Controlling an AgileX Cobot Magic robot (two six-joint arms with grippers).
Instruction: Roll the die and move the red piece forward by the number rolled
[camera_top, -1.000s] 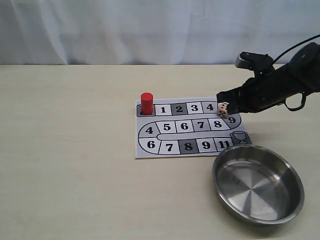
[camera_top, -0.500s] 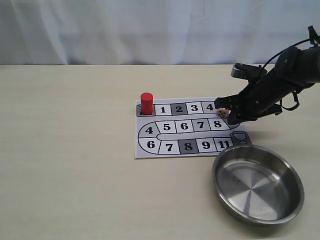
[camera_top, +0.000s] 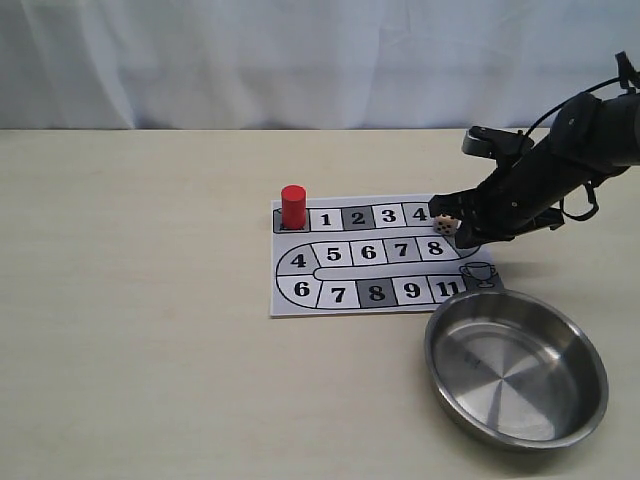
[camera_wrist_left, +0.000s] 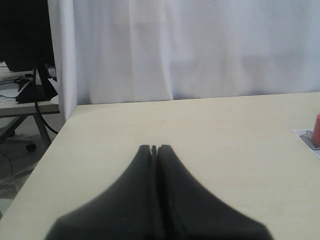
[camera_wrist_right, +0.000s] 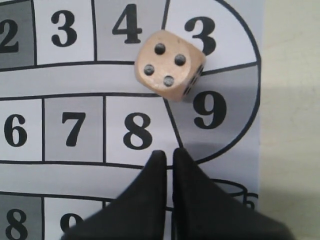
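The die (camera_top: 446, 226) lies free on the board (camera_top: 288, 304) at its right end. In the right wrist view the die (camera_wrist_right: 170, 65) shows four pips on top and rests where squares 4, 3 and 9 meet. My right gripper (camera_wrist_right: 167, 154) is shut with nothing in it, its tips just short of the die, over the line between 8 and 9; in the exterior view the right gripper (camera_top: 458, 238) hovers beside the cube. The red piece (camera_top: 293, 206) stands upright on the start square left of 1. My left gripper (camera_wrist_left: 154, 148) is shut over bare table, the red piece (camera_wrist_left: 317, 131) at that view's edge.
A steel bowl (camera_top: 432, 345) sits in front of the board's right corner, below the right arm (camera_top: 560, 170). A trophy mark (camera_top: 480, 272) is printed near square 11. A white curtain (camera_top: 300, 60) closes the back of the table.
Over the last second the right arm came down a little. The die stays at about the same spot. The red piece has not moved.
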